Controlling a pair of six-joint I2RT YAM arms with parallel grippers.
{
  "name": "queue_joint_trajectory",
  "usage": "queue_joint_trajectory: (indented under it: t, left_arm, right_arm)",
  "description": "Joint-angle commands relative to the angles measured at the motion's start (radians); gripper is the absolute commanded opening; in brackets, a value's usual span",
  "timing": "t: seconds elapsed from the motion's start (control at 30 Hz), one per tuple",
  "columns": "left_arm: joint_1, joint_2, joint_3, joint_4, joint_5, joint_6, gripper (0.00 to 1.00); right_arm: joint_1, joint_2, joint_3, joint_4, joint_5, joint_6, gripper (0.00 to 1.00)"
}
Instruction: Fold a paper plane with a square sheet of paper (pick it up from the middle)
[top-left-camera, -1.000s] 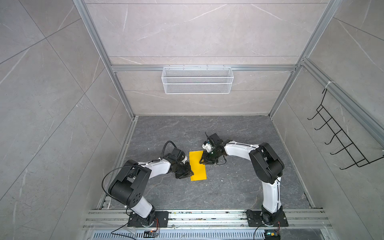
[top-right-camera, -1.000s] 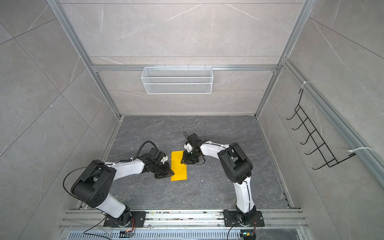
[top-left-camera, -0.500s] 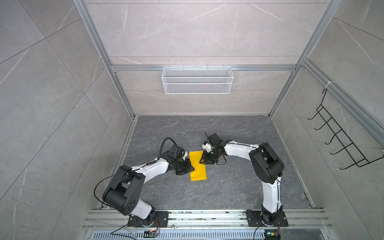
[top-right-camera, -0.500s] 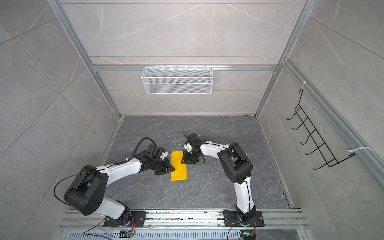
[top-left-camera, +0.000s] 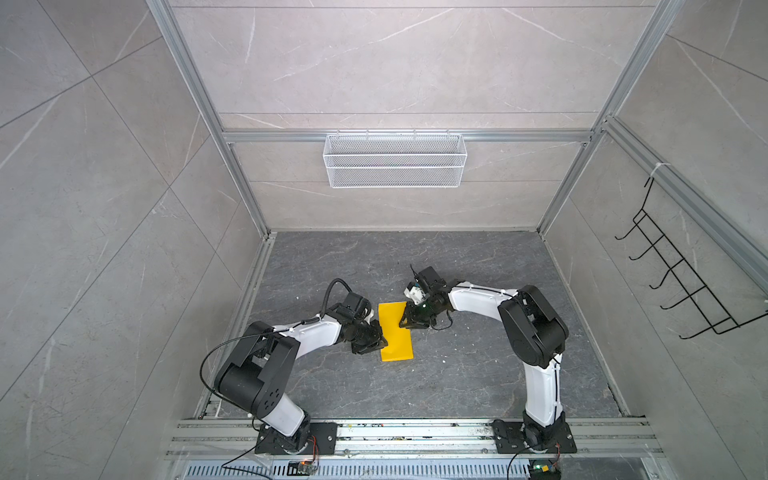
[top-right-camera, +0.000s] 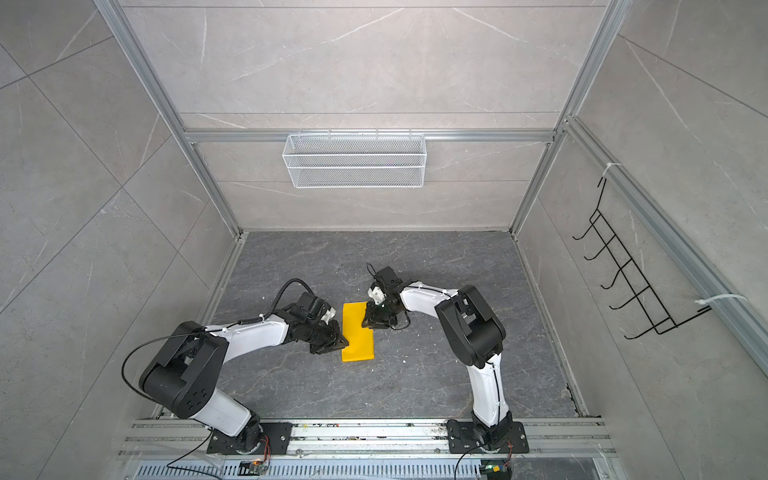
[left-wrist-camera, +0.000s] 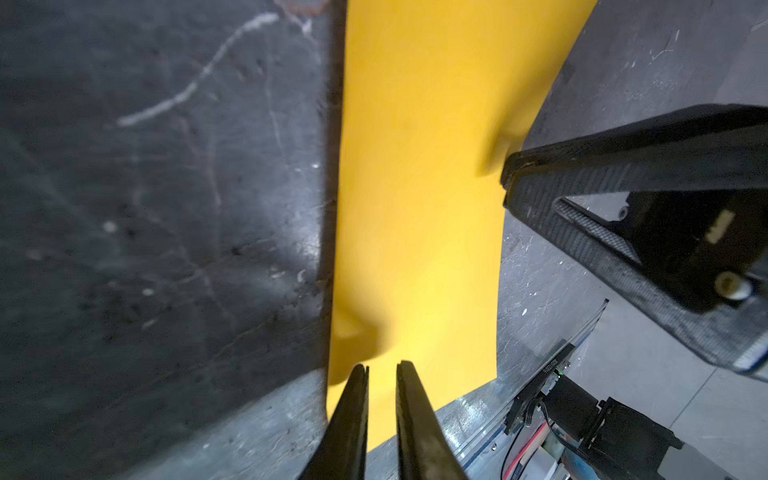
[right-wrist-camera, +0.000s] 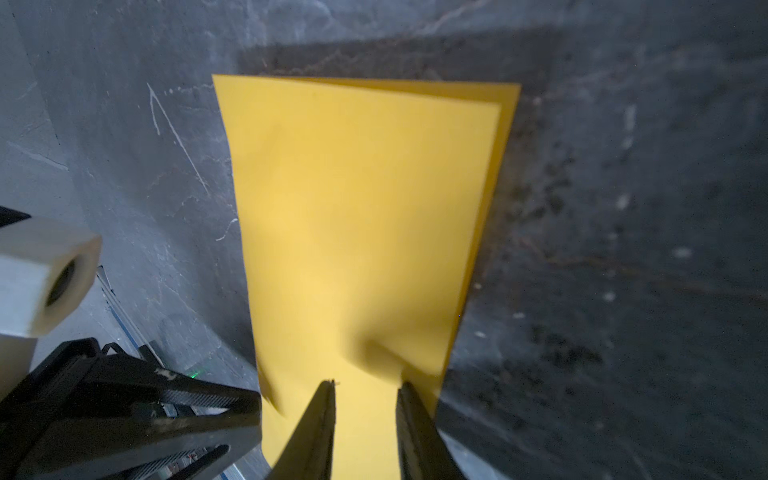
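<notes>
The square sheet of paper (top-left-camera: 395, 332), folded in half, lies on the dark floor (top-left-camera: 457, 374). The left claw (left-wrist-camera: 382, 368) and the right claw (right-wrist-camera: 365, 384) push down on its long sides, jaws a little apart.

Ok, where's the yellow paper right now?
In both top views the yellow paper, folded in half, lies on the floor between the left gripper and right gripper.

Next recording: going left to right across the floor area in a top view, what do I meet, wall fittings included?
Left arm's black elbow → left pincer → yellow sheet of paper, folded over → right pincer → right arm's black elbow → black hook rack on the side wall.
</notes>
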Motion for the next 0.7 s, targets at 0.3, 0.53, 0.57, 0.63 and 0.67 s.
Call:
queue_joint_trajectory:
  t: [0.3,0.53,0.57,0.63,0.67]
  left_arm:
    - [0.001,0.035,-0.008,-0.044,-0.061,0.003,0.18]
    - [-0.012,-0.088,-0.026,-0.053,0.019,0.000,0.19]
    - [-0.017,-0.097,-0.028,-0.041,0.030,-0.006,0.19]
    - [-0.029,-0.100,-0.028,-0.024,0.041,-0.018,0.20]
    - [-0.036,-0.095,-0.027,-0.025,0.041,-0.022,0.19]
  right_arm:
    - [-0.003,0.138,-0.083,-0.099,0.257,-0.032,0.31]
    - [-0.003,0.138,-0.080,-0.099,0.256,-0.033,0.31]
    - [-0.003,0.138,-0.080,-0.099,0.256,-0.032,0.30]
    - [-0.004,0.141,-0.078,-0.099,0.256,-0.031,0.31]
    - [-0.004,0.141,-0.080,-0.098,0.256,-0.030,0.31]
